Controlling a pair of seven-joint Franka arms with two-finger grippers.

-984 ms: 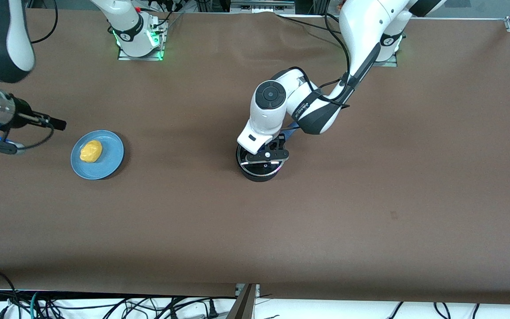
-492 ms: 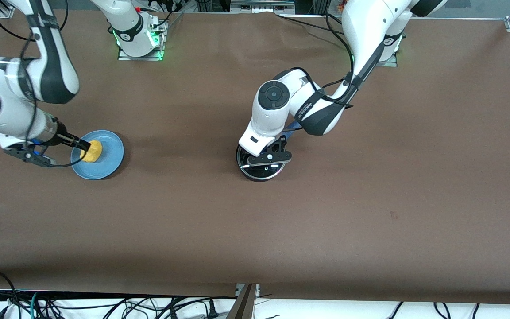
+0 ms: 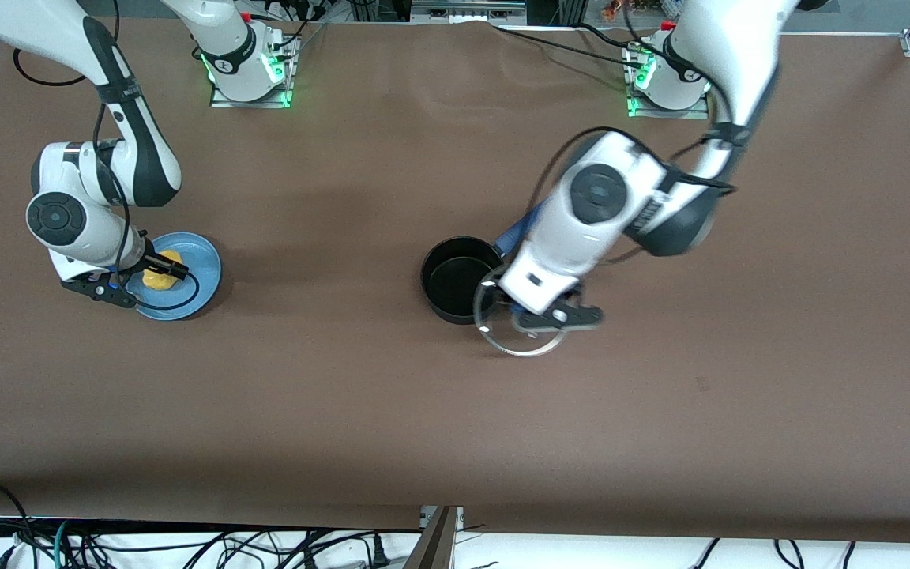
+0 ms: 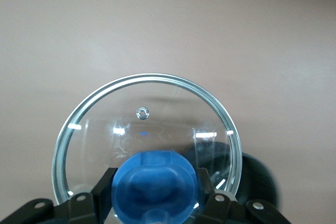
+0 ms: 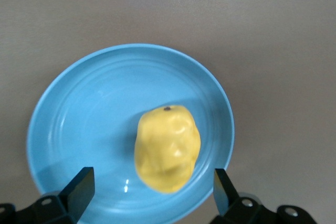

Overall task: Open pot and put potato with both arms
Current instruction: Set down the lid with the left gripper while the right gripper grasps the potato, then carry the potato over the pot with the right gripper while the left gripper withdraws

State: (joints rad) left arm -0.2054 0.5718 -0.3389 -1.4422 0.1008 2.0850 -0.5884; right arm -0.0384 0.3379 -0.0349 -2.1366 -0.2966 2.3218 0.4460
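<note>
The black pot (image 3: 455, 278) stands open mid-table, its blue handle (image 3: 513, 234) partly under the left arm. My left gripper (image 3: 554, 317) is shut on the blue knob (image 4: 155, 181) of the glass lid (image 3: 490, 322). It holds the lid in the air beside the pot, overlapping the pot's rim. The lid (image 4: 147, 129) fills the left wrist view, where the left gripper (image 4: 155, 195) shows clamped on the knob. The yellow potato (image 3: 159, 276) lies on the light-blue plate (image 3: 201, 276). My right gripper (image 3: 107, 291) is open above the plate. In the right wrist view, the right gripper (image 5: 152, 190) has the potato (image 5: 168, 148) between its spread fingers (image 5: 79, 187).
The plate (image 5: 79, 124) sits toward the right arm's end of the brown table. Both arm bases stand along the table edge farthest from the front camera. Cables hang past the nearest table edge.
My left gripper lifted the lid off the pot and carried it aside toward the front camera. My right arm swung in and lowered its open gripper over the potato.
</note>
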